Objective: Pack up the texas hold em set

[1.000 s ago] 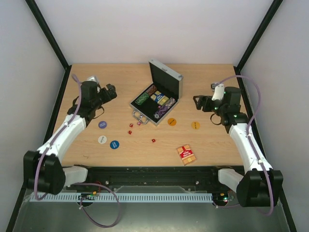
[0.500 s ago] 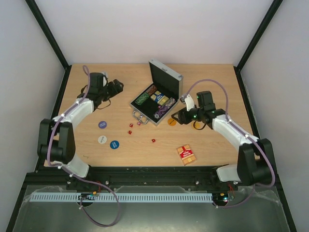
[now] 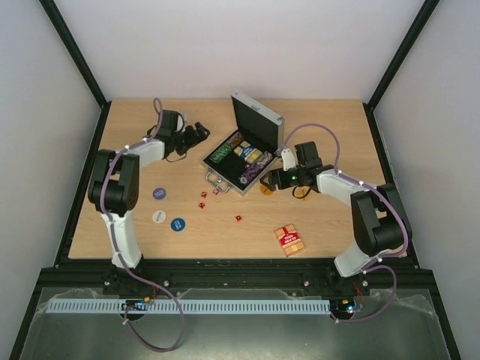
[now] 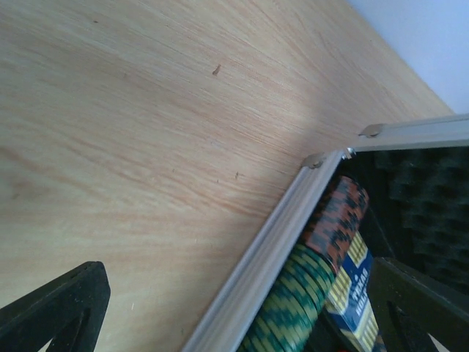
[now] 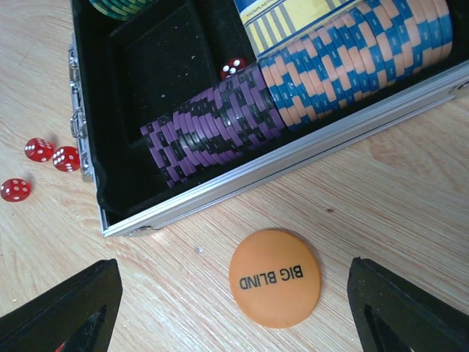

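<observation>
From overhead, near the middle of the wooden worktop (image 3: 330, 142): small silver aluminium hinged case (image 3: 257, 120), lid up, rows of coloured chips in its black tray. Scattered on the near side, some close together: purple round disc (image 3: 159, 193), white round disc (image 3: 159, 217), blue round disc (image 3: 178, 223), tiny red dice (image 3: 202, 196), red card deck (image 3: 289, 240). Near the case's far-left wall, left gripper (image 3: 199, 134); at its near-right corner, right gripper (image 3: 268, 181), over an orange round disc (image 3: 265, 190). Through the left wrist camera: fingers (image 4: 58, 308) spread wide, nothing between them, framing the aluminium rim and a row of green chips (image 4: 289, 312); likely to catch that rim on any advance and shunt the whole case, or to tip chips out of their slot. Through the right wrist camera: fingers likewise wide apart and empty, bracketing the orange disc, lettered BIG BLIND, near the case wall but not touching. Flat and thin, so probably hard to pinch off the wood; apt to skid away or slide under the case edge if squeezed off-centre. Close by too: purple chip row (image 5: 212, 132), one die (image 5: 234, 67) inside the tray, three loose dice beyond the corner, easily swept aside by a stray finger.
</observation>
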